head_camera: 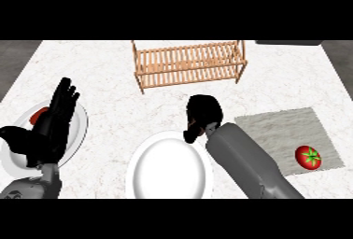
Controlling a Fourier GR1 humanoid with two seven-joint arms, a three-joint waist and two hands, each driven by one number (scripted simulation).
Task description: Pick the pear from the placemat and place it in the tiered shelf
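Note:
The wooden tiered shelf (189, 63) stands at the back middle of the counter, and nothing shows on its slats. My right hand (204, 111) hangs in front of it, left of the grey placemat (279, 126), with its fingers curled into a closed bundle. No pear shows on the placemat, the shelf or the counter. The curled fingers hide whatever they enclose. On the placemat's near right corner lies a red tomato (308, 157). At the left, my left hand (60, 109) rests open with its fingers up.
A large white plate (169, 170) lies at the front centre, just left of my right forearm. Under my left hand a second white plate (77, 133) holds a small red thing (43, 112). White marble counter runs between the plates and the shelf.

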